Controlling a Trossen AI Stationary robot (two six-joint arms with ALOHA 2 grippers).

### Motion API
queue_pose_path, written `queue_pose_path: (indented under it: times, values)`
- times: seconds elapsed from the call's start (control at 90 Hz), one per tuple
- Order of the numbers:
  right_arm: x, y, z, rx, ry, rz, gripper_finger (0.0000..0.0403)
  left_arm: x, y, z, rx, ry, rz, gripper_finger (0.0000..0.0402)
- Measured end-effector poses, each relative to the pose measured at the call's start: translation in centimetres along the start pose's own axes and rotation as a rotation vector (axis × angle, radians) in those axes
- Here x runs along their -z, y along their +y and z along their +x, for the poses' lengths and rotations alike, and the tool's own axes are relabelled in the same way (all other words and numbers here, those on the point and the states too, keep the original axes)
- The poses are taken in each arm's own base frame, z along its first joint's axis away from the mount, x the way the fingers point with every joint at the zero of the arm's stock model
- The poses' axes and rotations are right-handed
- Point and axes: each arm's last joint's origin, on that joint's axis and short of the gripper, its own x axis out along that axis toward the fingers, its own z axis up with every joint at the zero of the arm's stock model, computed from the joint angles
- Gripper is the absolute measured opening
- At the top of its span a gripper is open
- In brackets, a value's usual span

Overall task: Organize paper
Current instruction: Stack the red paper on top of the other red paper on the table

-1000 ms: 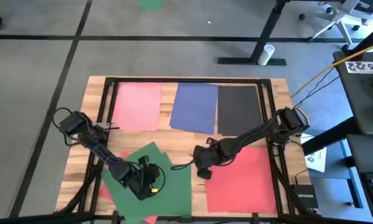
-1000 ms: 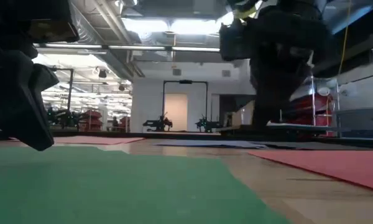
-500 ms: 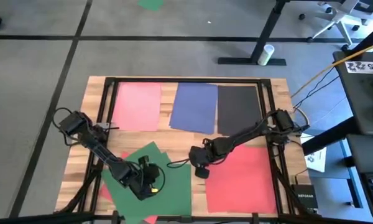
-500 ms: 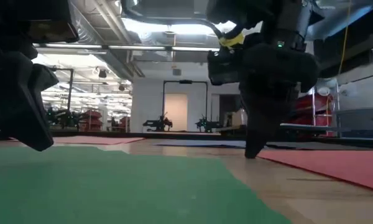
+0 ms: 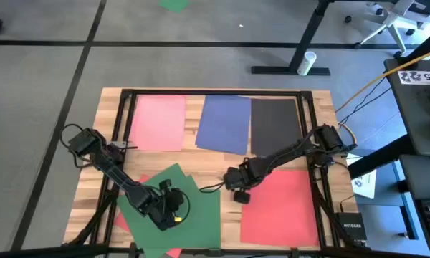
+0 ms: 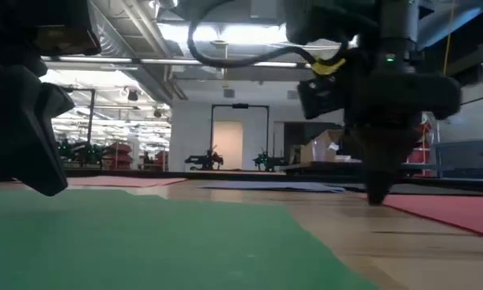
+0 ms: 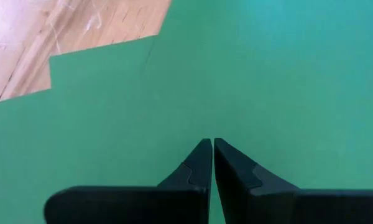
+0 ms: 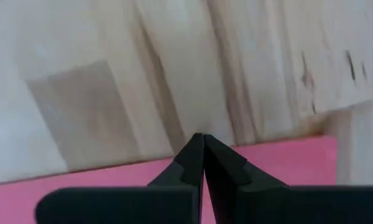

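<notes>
Pink [image 5: 158,122], blue [image 5: 224,123] and black [image 5: 276,127] paper sheets lie flat in a row along the table's far side. A red sheet [image 5: 283,208] lies flat at the near right. Two overlapping green sheets [image 5: 201,215] lie at the near left, on red paper whose corner [image 5: 120,222] peeks out. My left gripper [image 5: 169,209] is shut, its tips above the top green sheet [image 7: 267,81]. My right gripper [image 5: 240,193] is shut and points down at the red sheet's left edge [image 8: 267,162]. My left gripper holds its shut fingertips [image 7: 206,152] still above the middle of the top green sheet [image 7: 211,124]. The sheet lies flat under them. My right gripper's shut fingertips [image 8: 198,146] stand at the red sheet's left edge [image 8: 248,158], where it meets the bare wood, coming from above. The sheet lies flat on the table [image 6: 435,211].
A black frame rail [image 5: 215,92] runs around the tabletop. Bare wood [image 5: 215,168] lies between the far row and the near sheets. Off the table's right side are a white printed sheet [image 5: 364,183] and a small black box [image 5: 347,226].
My right gripper has come down to the tabletop, first edging toward the green sheets, then sliding toward the table's right edge up to the red sheet's left edge. It has stayed shut.
</notes>
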Motion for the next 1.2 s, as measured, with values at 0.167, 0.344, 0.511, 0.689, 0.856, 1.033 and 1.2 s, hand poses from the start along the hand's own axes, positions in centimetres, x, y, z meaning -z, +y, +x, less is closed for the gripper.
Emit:
queue_pose_path:
  times: [0.167,0.344,0.511,0.689,0.856,1.033,1.2]
  values:
    - [0.6,0.7,-0.7,-0.009,-0.011,-0.028,0.0,0.0,0.0,0.0,0.001,-0.001,0.0,0.0]
    - [0.8,3.6,-2.0,-0.159,-0.151,-0.064,0.0,0.0,0.0,0.0,0.0,-0.001,-0.001,0.0]
    - [1.8,7.1,-1.5,-0.308,-0.183,-0.083,0.0,0.0,0.0,0.0,0.001,-0.001,-0.002,0.0]
    - [3.5,8.8,-0.1,-0.29,-0.141,-0.085,0.0,0.0,0.0,0.0,0.001,-0.002,-0.003,0.0]
    - [3.6,9.8,0.9,-0.328,-0.144,-0.088,0.0,-0.1,0.0,0.0,0.002,-0.004,-0.008,0.0]
    - [3.7,9.9,1.2,-0.36,-0.087,-0.094,0.0,-0.1,0.0,0.0,0.002,-0.003,-0.012,0.0]
    - [4.2,10.0,0.8,-0.345,-0.016,-0.114,0.0,-0.1,0.0,0.0,0.001,-0.002,-0.011,0.0]
